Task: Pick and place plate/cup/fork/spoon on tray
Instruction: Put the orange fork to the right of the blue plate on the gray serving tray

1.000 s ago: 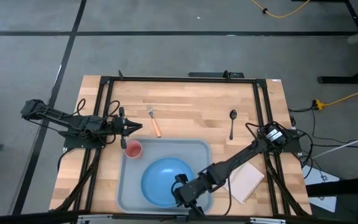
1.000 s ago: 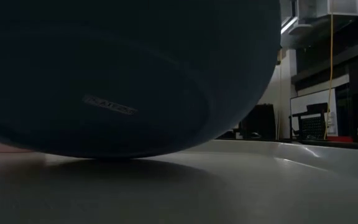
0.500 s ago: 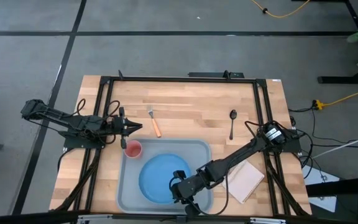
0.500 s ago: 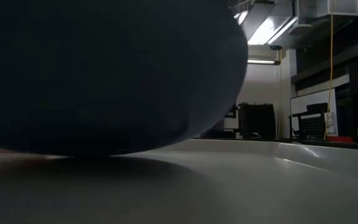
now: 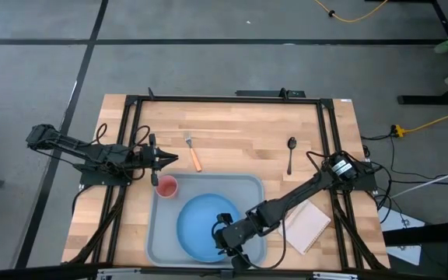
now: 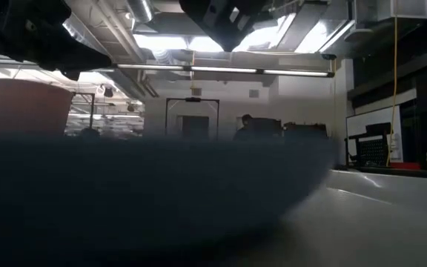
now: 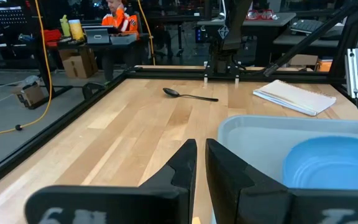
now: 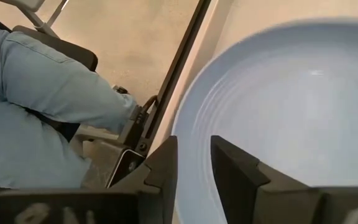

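Observation:
The light-blue plate (image 5: 201,225) lies flat in the grey-blue tray (image 5: 158,233). My right gripper (image 5: 225,238) is open over the plate's near right rim; in the low view it (image 6: 232,37) stands clear above the plate (image 6: 147,193). In the right wrist view the rim (image 8: 185,130) runs under the gap between the fingers. The pink-red cup (image 5: 166,186) stands at the tray's far left corner. The fork (image 5: 194,153) and spoon (image 5: 290,154) lie on the bare table behind the tray. My left gripper (image 5: 171,159) is shut and empty, just beyond the cup.
A beige flat rectangle (image 5: 308,225) lies right of the tray. A black frame (image 5: 224,99) runs round the table. A person's blue trouser legs show beyond the table's near edge. Bare wood lies between fork and spoon.
The plate was tilted, its underside filling the low view; it now lies flat in the tray, and the right gripper shows above it. My right gripper has barely moved. The left arm has kept still.

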`<state>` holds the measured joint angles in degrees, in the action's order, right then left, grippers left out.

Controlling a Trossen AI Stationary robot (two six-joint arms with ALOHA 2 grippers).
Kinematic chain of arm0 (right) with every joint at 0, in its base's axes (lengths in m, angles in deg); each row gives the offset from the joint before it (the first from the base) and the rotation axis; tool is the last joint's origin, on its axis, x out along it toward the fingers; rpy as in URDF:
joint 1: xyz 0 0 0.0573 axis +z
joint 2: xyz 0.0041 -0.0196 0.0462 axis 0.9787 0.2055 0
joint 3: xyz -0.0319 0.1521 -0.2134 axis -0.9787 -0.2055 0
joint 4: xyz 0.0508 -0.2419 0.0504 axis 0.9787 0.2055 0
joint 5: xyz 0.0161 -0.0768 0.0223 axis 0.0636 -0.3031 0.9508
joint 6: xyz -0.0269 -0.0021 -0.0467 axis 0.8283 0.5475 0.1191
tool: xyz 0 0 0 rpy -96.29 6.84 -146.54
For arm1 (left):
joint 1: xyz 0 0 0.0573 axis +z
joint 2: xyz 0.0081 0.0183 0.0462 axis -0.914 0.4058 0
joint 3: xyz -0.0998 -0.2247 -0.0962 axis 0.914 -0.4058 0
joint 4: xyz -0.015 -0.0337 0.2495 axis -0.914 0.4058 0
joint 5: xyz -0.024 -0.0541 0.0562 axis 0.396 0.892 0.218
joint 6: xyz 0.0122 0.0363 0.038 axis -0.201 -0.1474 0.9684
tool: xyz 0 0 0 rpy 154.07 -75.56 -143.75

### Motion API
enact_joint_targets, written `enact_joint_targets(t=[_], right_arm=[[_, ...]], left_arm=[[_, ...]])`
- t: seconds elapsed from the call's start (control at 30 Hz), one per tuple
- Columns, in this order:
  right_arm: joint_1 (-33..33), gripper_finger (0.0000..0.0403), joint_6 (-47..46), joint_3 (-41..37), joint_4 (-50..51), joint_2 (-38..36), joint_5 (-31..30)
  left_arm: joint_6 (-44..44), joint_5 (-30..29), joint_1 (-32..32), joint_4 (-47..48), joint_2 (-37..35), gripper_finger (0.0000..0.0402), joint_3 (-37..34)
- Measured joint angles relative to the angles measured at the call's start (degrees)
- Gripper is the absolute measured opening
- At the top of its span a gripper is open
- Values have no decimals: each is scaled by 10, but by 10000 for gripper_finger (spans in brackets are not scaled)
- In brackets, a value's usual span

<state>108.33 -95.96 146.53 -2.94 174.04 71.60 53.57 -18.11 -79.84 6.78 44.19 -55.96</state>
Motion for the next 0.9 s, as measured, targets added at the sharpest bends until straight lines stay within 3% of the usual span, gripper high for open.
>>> enact_joint_targets(t=[0.23,0.4,0.53,0.7,0.9], right_arm=[[-10,101,-8,0,-1,0,17],[-9,101,-28,0,-13,0,19],[-12,101,-27,0,-10,0,15],[-26,101,-6,0,-10,0,-62],[-64,101,14,0,-10,0,-215]], left_arm=[[-28,5,0,-39,0,27,0],[-33,74,0,-154,0,27,0],[-78,142,0,-190,0,27,0],[-120,219,0,-196,0,27,0],[-103,232,0,-195,-2,27,0]])
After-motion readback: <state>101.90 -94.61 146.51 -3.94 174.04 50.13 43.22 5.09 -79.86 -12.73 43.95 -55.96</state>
